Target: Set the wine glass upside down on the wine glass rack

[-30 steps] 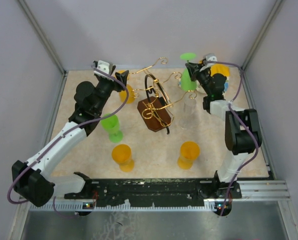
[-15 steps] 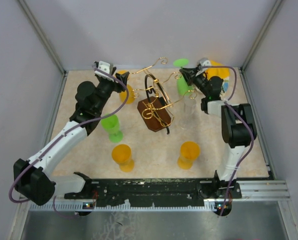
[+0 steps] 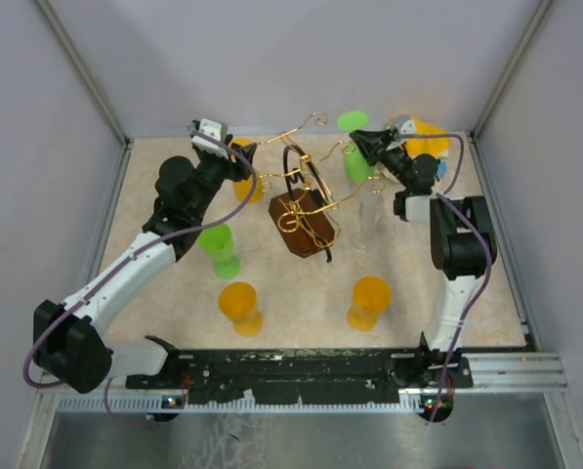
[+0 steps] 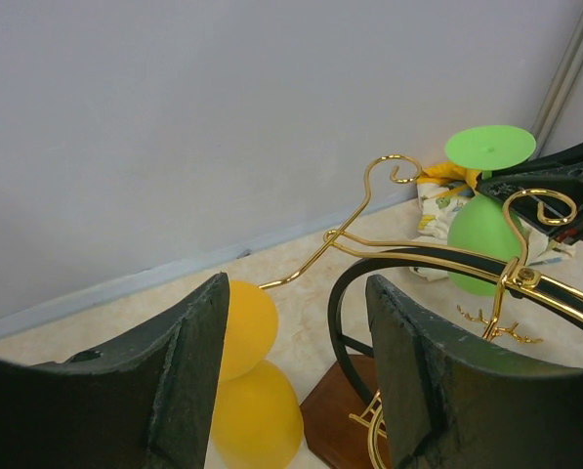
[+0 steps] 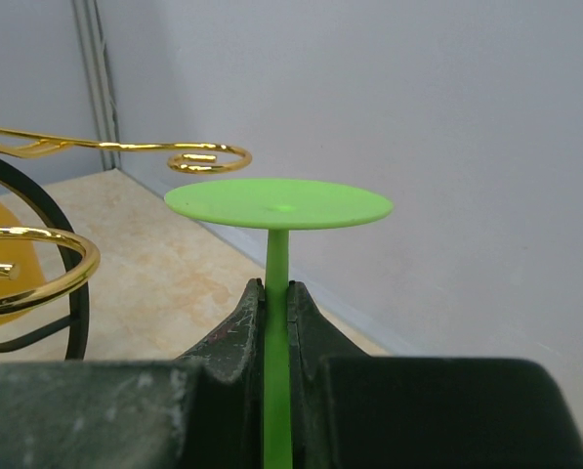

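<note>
The wine glass [image 3: 356, 159] is green and sits upside down in the air at the far right of the table [image 3: 154, 293], with its flat foot on top and its bowl hanging below. The right gripper [image 3: 371, 145] squeezes its thin stem tight between both fingers. The glass is tipped a little, not straight up and down.

The wine glass rack [image 3: 304, 217] stands in the middle of the table. It lies to the left of the glass, and one gold curl [image 5: 209, 156] sits just beside the foot. They do not seem to touch yet.

I think the stem has to slide sideways between the gold wires, so the foot can rest on top. The right arm is the one to do it, as it has the glass.

The left gripper [image 3: 234, 154] is on the other side of the rack, with its fingers apart and nothing in them, near a yellow glass [image 3: 253, 183].
</note>
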### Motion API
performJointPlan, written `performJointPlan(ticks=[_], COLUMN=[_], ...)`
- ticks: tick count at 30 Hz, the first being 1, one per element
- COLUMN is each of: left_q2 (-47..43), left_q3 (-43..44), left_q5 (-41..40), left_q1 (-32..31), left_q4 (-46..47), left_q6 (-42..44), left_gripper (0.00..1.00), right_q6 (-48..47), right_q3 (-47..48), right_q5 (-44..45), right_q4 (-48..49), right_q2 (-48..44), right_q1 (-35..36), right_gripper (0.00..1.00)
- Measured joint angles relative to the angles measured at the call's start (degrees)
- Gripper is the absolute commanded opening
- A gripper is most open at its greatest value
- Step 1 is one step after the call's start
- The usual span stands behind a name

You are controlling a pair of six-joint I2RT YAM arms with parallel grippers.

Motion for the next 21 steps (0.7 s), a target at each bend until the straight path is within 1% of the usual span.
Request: performJointPlan(ticks=[13, 21], left_q2=[0.31, 0.31], left_q3=[0.0, -0.02], left_q5=[0.44, 0.46], left_q1=[0.0, 0.02], left_q4=[0.02, 0.0], left_q6=[-0.22, -0.39], left_gripper=[0.64, 0.63], right_q6=[6.05, 9.03], right_q3=[4.83, 7.26], right_q5=[-5.33, -8.46], right_q4=[7.87, 10.47], right_q2=[6.03, 7.37], right_q1=[-0.11, -0.11], right_gripper=[0.0, 0.0])
